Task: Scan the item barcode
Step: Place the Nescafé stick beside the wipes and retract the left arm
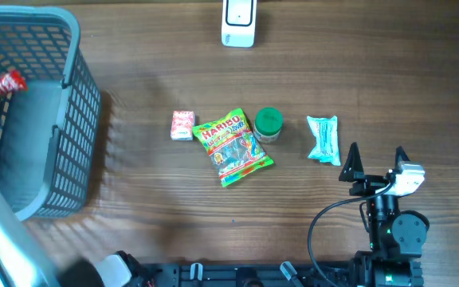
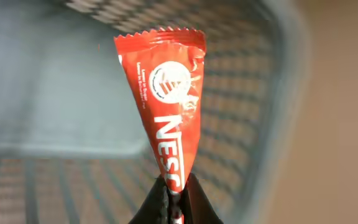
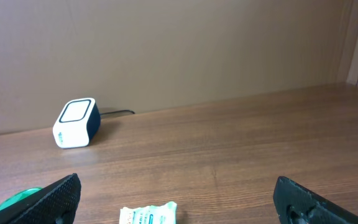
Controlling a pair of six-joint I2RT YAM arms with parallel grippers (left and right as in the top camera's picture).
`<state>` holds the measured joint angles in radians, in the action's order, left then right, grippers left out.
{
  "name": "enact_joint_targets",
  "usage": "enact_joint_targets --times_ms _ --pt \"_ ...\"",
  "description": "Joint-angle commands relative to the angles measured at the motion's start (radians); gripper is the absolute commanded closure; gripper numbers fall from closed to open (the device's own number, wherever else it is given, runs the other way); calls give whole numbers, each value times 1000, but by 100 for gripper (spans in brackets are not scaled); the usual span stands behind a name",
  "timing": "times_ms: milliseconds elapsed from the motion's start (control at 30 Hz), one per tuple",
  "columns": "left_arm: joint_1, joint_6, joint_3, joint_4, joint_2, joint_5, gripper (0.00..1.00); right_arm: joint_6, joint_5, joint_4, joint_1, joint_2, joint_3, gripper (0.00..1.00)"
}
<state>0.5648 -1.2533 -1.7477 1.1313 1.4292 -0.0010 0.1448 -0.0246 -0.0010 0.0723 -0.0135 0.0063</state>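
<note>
A red Nescafé sachet (image 2: 169,93) stands upright between the black fingers of my left gripper (image 2: 175,185), which is shut on its lower end. The overhead view shows the same sachet (image 1: 8,82) over the grey mesh basket (image 1: 70,96) at the far left. The white barcode scanner (image 1: 238,22) sits at the table's far edge, and also shows in the right wrist view (image 3: 76,122). Near the front right, my right gripper (image 1: 377,162) stands wide open and holds nothing.
In a row mid-table lie a small pink pack (image 1: 182,125), a Haribo bag (image 1: 233,147), a green-lidded jar (image 1: 268,124) and a pale teal packet (image 1: 323,139). The teal packet (image 3: 148,214) is just ahead of the right fingers.
</note>
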Motion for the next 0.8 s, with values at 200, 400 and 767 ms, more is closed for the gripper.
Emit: enact_joint_targets --times_ms 200,400,767 --pt "-763 140 90 37 -42 -180 96 -11 2 4 -3 6 -1 0" --pt "-1108 233 101 -179 328 -180 96 -11 2 4 -3 6 -1 0" --pt "-1294 712 101 -673 558 31 96 -11 2 4 -3 6 -1 0"
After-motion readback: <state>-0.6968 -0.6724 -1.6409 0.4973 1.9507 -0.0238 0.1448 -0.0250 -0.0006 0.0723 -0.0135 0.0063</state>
